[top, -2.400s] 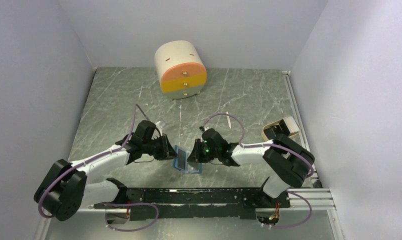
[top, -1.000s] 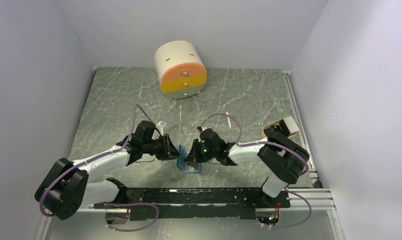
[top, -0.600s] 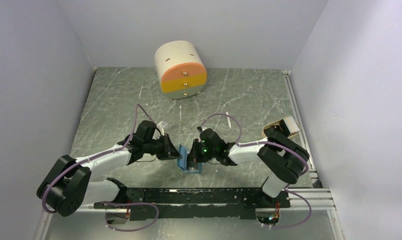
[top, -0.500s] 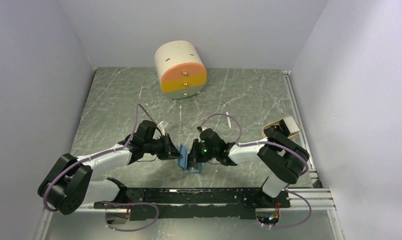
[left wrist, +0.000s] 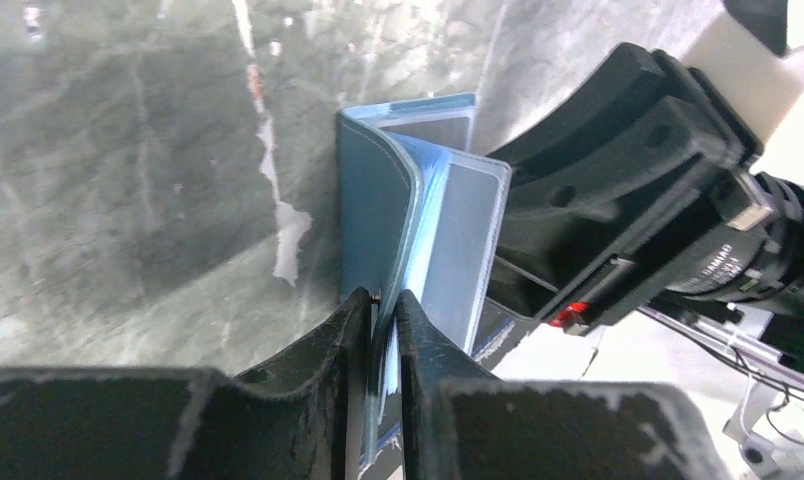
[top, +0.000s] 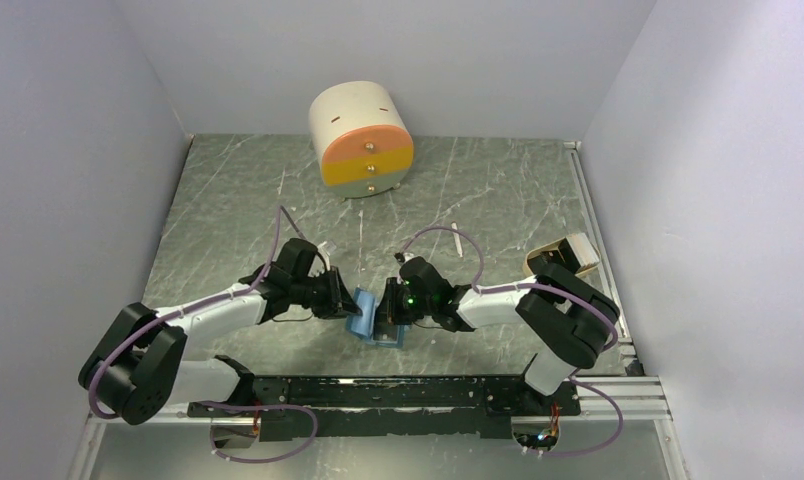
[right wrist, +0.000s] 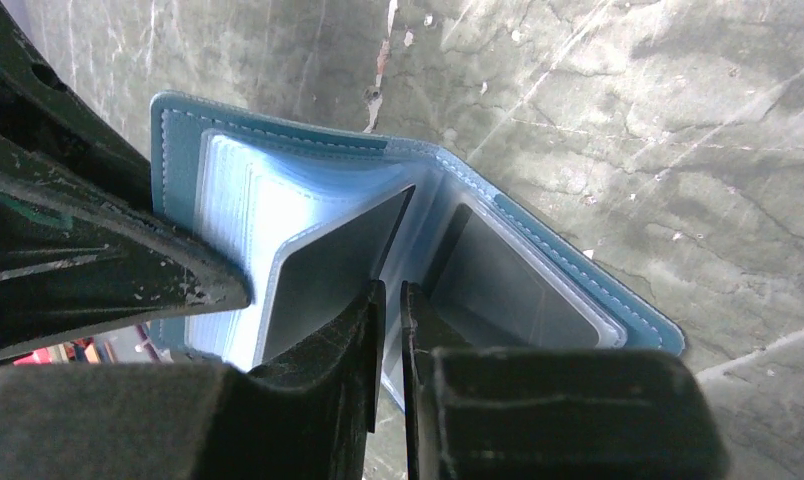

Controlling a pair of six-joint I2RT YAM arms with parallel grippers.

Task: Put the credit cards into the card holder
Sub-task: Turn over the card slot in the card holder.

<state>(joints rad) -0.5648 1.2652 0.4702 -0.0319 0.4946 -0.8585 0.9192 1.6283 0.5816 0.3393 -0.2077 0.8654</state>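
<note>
The card holder (top: 363, 322) is a teal-blue wallet with clear sleeve pockets, half open on the table between both arms. My left gripper (left wrist: 383, 300) is shut on the edge of its left cover (left wrist: 373, 210), which stands upright. In the right wrist view my right gripper (right wrist: 390, 292) is shut on one clear inner sleeve leaf (right wrist: 328, 270) that stands up from the fold. A dark credit card (right wrist: 518, 290) shows inside the flat right-hand pocket. The held leaf also looks dark grey; I cannot tell whether a card is in it.
A cream drum-shaped drawer unit (top: 363, 140) with orange, yellow and grey-green fronts stands at the back centre. A beige tray (top: 558, 255) sits by the right wall, partly behind the right arm. A small white stick (top: 456, 238) lies behind the right gripper. Grey walls enclose the table.
The left gripper has stayed shut on the card holder's left cover. The right gripper has stayed shut on the inner sleeve.
</note>
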